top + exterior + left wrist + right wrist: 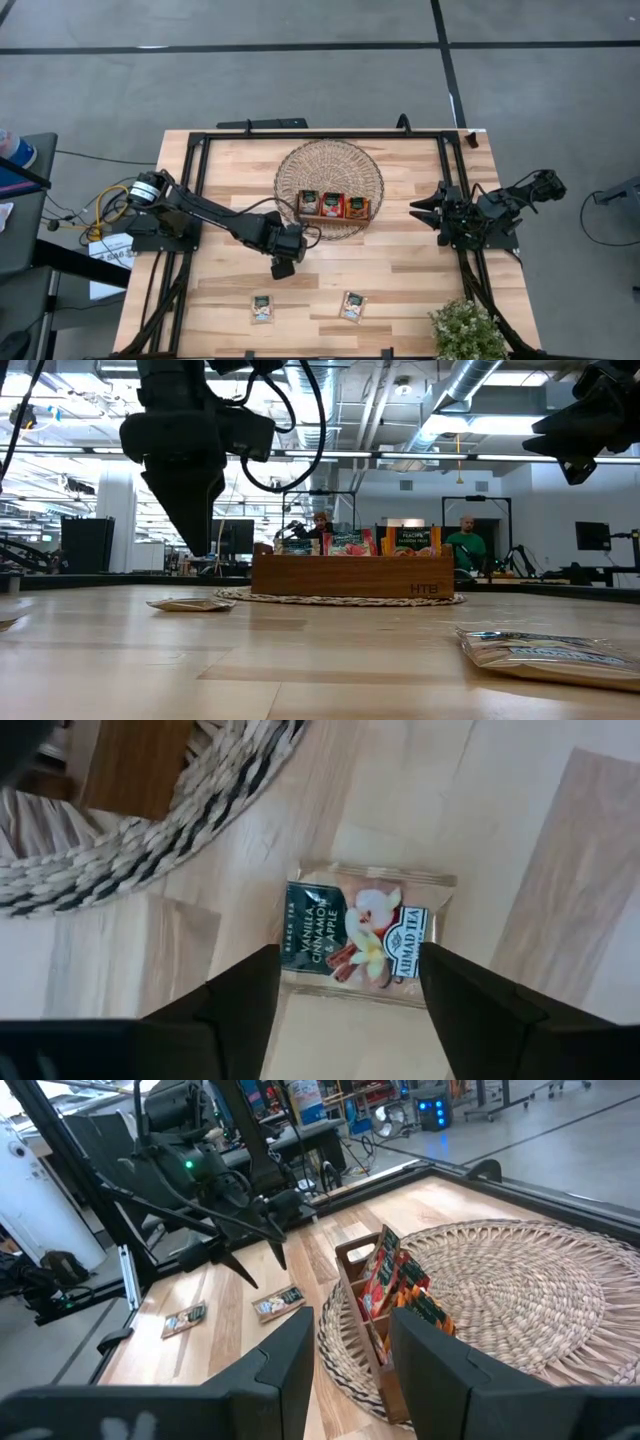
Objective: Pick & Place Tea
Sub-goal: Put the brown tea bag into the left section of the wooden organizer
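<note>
Two pale tea sachets with dark-green tops lie flat on the table near its near edge: the left sachet (263, 309) (360, 933) and the right sachet (352, 306) (550, 650). My left gripper (282, 268) (348, 950) hangs open above a third sachet, pointing down, a finger on either side of it and clear of it. More sachets (333, 205) stand upright in a brown wooden tray (350, 576) inside the round wicker basket (329, 188). My right gripper (420, 208) (352, 1320) waits open at the table's right side, facing the basket.
A black frame (320, 134) runs around the table's edges. A green plant (466, 330) stands at the near right corner. The third sachet lies between the basket and the two sachets. People sit in the room beyond the far edge (465, 540).
</note>
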Controlling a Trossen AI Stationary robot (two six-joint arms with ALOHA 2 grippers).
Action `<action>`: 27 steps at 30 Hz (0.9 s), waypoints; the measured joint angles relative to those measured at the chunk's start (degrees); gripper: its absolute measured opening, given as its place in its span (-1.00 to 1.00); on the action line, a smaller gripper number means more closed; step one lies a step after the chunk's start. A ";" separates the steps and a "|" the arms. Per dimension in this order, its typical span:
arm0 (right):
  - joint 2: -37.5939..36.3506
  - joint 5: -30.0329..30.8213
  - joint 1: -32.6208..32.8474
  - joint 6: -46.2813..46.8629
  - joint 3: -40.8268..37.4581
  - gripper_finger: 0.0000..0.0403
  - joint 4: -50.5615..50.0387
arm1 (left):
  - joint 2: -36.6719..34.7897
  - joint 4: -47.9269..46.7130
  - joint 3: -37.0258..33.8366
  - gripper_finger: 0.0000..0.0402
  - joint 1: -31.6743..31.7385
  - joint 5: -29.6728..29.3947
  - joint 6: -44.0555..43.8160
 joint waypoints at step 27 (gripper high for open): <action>0.02 0.00 0.00 -0.02 0.00 -0.39 -0.08 | -0.07 3.89 -6.01 0.17 7.39 5.33 8.31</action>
